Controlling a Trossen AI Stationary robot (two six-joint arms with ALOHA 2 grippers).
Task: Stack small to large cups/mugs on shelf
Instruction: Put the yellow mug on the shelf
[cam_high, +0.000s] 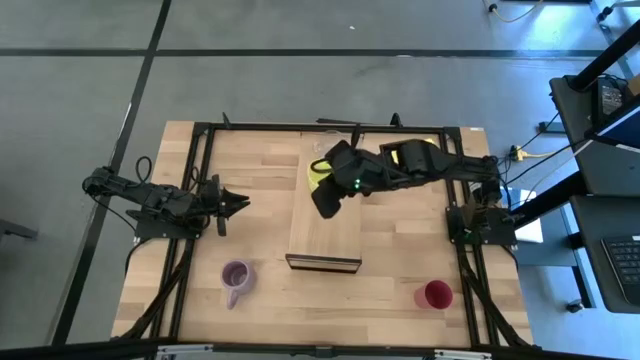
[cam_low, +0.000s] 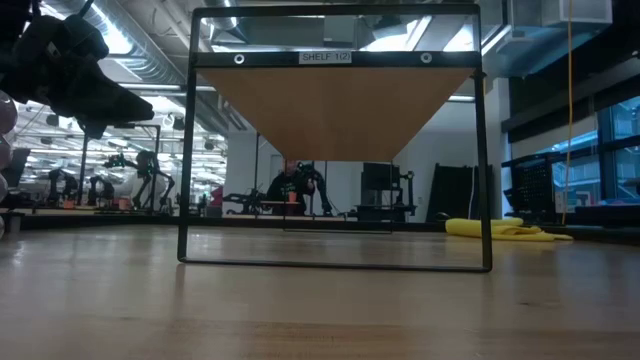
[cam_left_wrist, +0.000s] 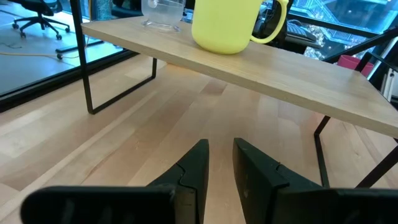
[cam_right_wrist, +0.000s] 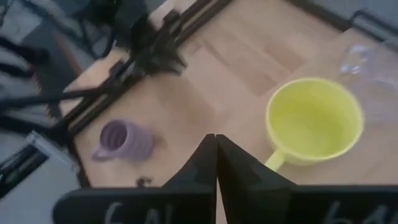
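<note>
**Two cups shelved, two on the worktop**

In the high view we see the red cup (cam_high: 437, 294) lower right and the purple mug (cam_high: 236, 277) lower left on the worktop (cam_high: 250, 170). Mid-frame, the right claw (cam_high: 326, 203), pressed together and empty, hangs over the shelf (cam_high: 335, 235). The yellow-green mug (cam_left_wrist: 227, 25) and glass cup (cam_left_wrist: 163, 12) stand on the shelf. The left claw (cam_high: 240, 202) waits centre-left, fingers slightly apart.

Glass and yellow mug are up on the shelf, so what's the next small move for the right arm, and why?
Probably swing the right gripper, shut and empty above the shelf, away toward the red cup on the tabletop. The clear glass and yellow-green mug already stand side by side on the shelf; the purple mug and red cup remain below.
</note>
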